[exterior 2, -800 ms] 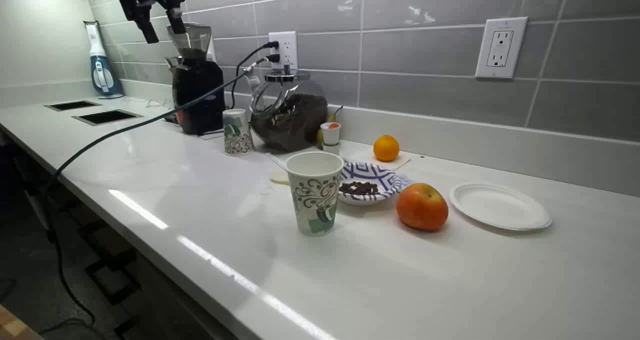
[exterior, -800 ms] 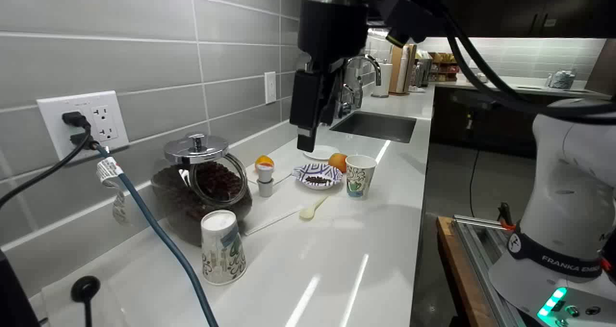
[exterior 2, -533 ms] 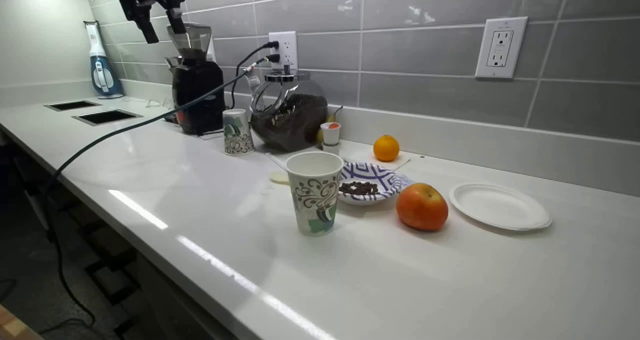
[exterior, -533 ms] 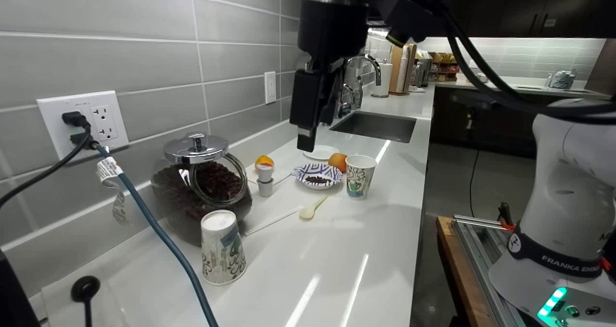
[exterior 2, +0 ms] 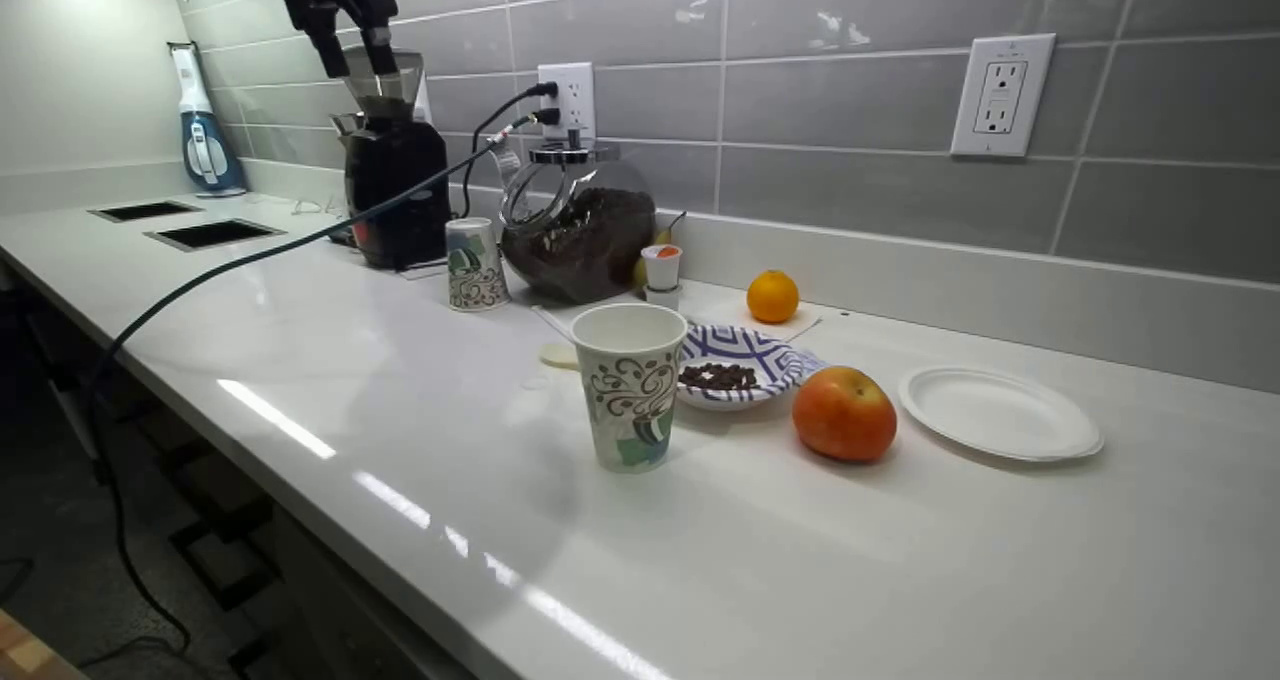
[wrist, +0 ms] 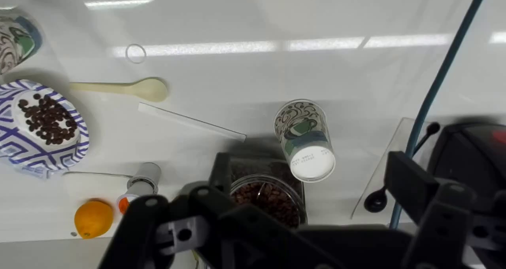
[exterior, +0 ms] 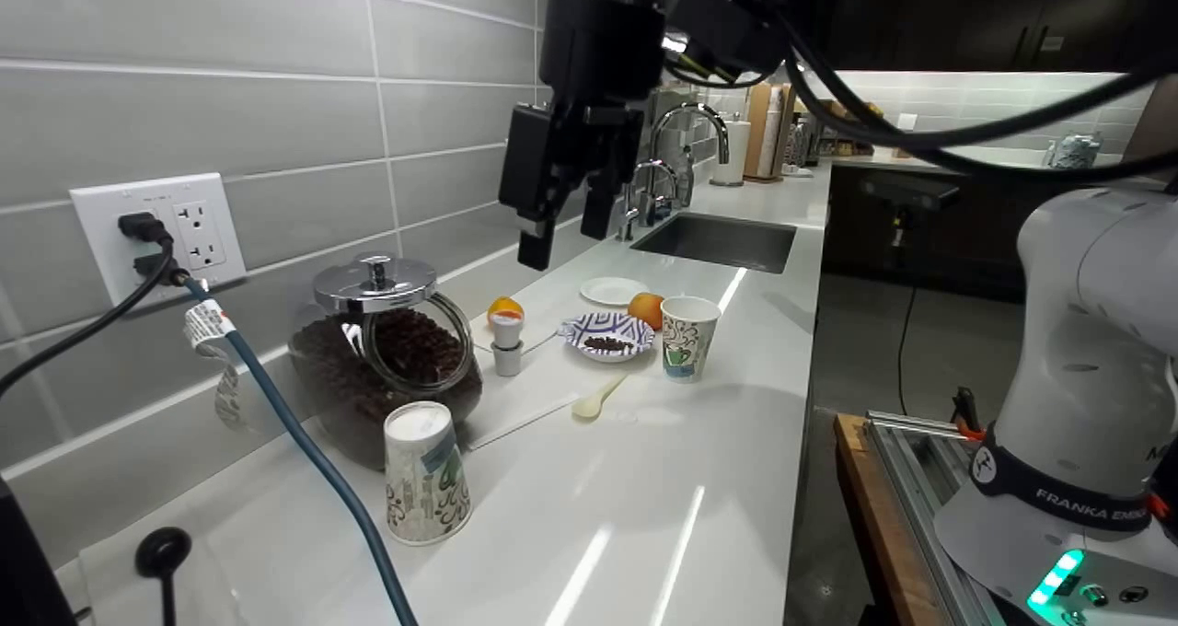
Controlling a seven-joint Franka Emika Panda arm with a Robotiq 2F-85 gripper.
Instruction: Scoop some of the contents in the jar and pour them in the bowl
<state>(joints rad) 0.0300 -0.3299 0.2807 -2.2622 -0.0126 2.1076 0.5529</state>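
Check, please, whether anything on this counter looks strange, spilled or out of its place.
One paper cup stands upside down beside the glass jar, while the matching cup near the bowl stands upright. That looks odd, though it may be intended. I see no spill.

The band point(exterior: 1072, 504) on the arm point(exterior: 1058, 331) reads "FRANKA", then a word starting "EMI", after a round emblem point(exterior: 984, 466); above stands an "M". Print on the upturned cup point(wrist: 304, 140) and cable tag point(exterior: 210, 324) is too small to read.
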